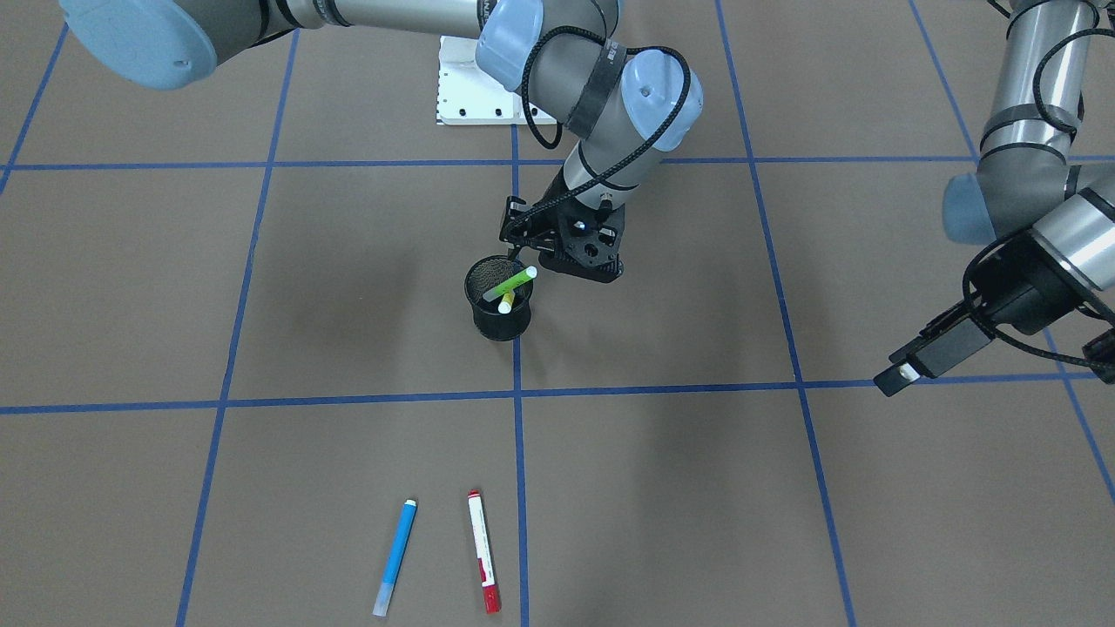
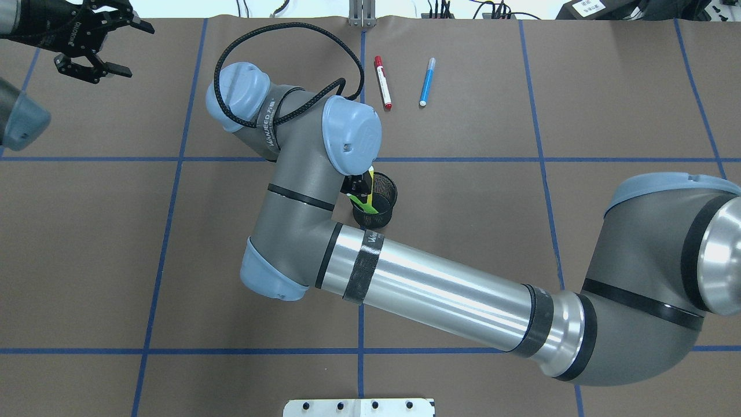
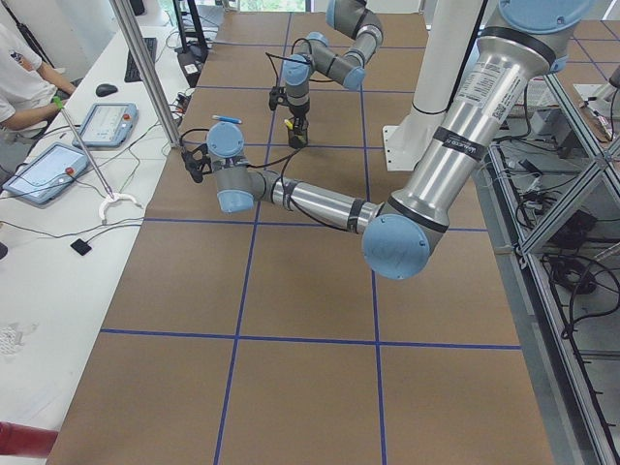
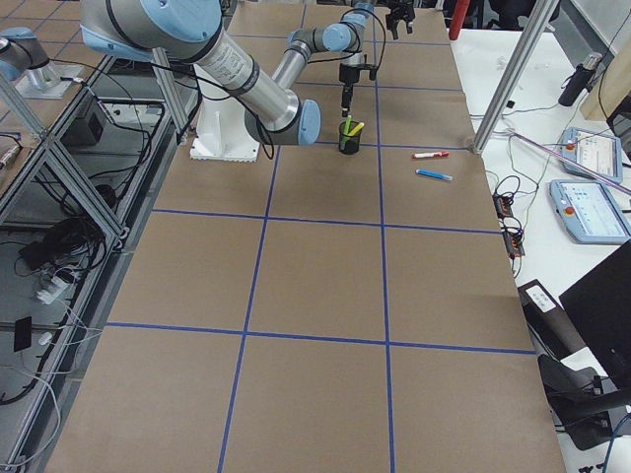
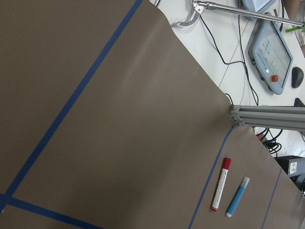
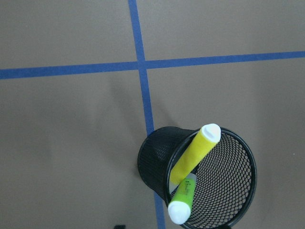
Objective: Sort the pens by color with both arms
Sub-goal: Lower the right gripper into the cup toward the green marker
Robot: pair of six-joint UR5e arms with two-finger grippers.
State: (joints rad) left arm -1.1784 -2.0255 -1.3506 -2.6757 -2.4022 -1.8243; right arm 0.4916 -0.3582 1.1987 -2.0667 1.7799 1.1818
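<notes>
So the green pen (image 1: 514, 281) and yellow pen (image 1: 506, 304) lean in the cup (image 1: 501, 326), mid-frame. The blue pen (image 1: 396, 553) and red pen (image 1: 483, 562) lie flat on the surface (image 1: 784, 522), bottom. They're probably light, stiff and slick, so pinch mid-barrel. In the overhead view the left end effector (image 2: 139, 51) is spread apart, upper left. The right end effector (image 1: 566, 248) sits by the cup, partly open, can't tell if it's closing.

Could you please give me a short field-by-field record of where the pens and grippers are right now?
in cup: green pen and yellow pen, both leaning in the black mesh cup
loose: blue pen and red pen, side by side on the table, not touching
right gripper: above the cup; partly open, closing or not unclear
left gripper: open, empty, off to the side
</notes>
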